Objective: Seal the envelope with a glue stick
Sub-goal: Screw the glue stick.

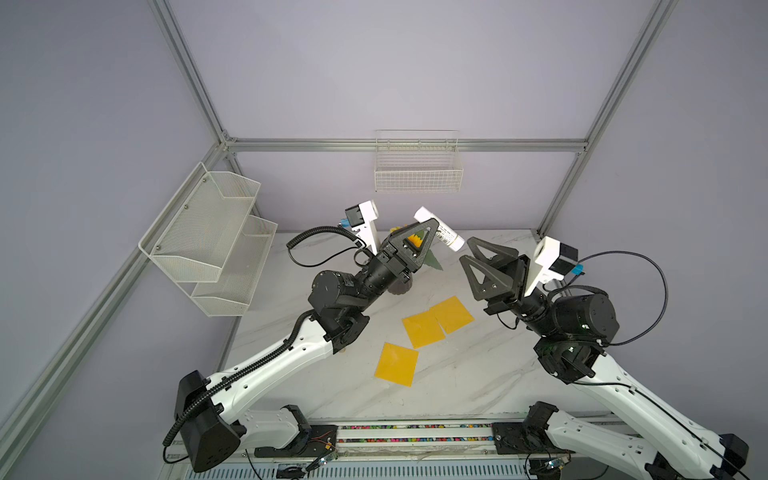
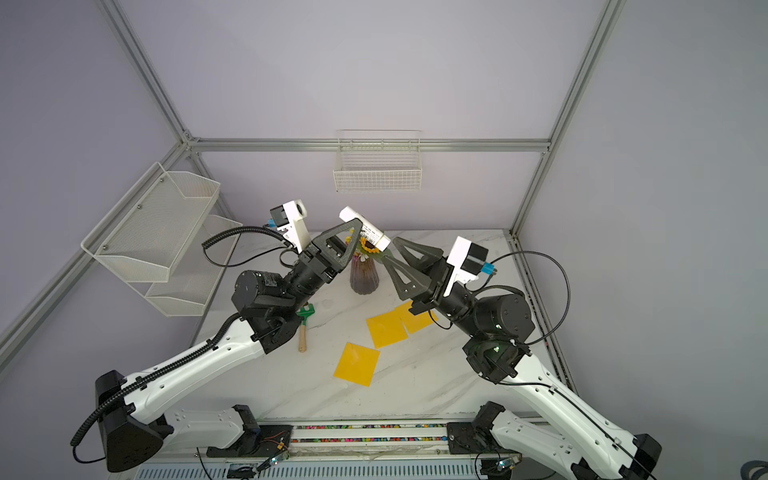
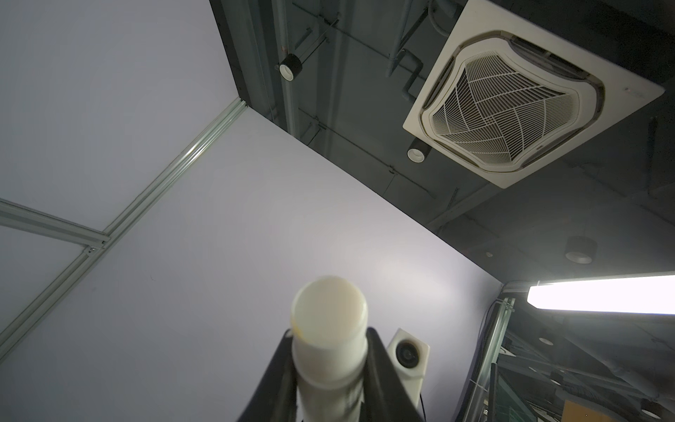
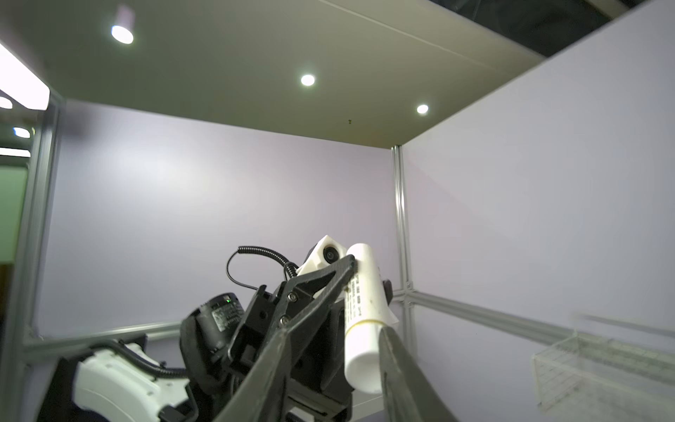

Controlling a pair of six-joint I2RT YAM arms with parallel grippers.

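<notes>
The glue stick (image 1: 441, 232) (image 2: 365, 230) is a white cylinder with a printed label, held tilted high above the table. My left gripper (image 1: 428, 232) (image 3: 330, 332) is shut on its body, and one end sticks out past the fingers (image 3: 376, 350). My right gripper (image 1: 465, 249) (image 4: 334, 329) is open, its jaws either side of the white cap end (image 4: 361, 358). One finger lies against the cap and the other stands well clear. Three yellow envelopes (image 1: 452, 313) (image 1: 423, 328) (image 1: 397, 364) lie flat on the marble table below.
A brown vase with a sunflower (image 2: 363, 276) stands under the raised grippers. A green toy rake with a wooden handle (image 2: 305, 320) lies by the left arm. A wire basket (image 1: 417, 174) hangs on the back wall, and a two-tier mesh shelf (image 1: 212, 237) on the left wall.
</notes>
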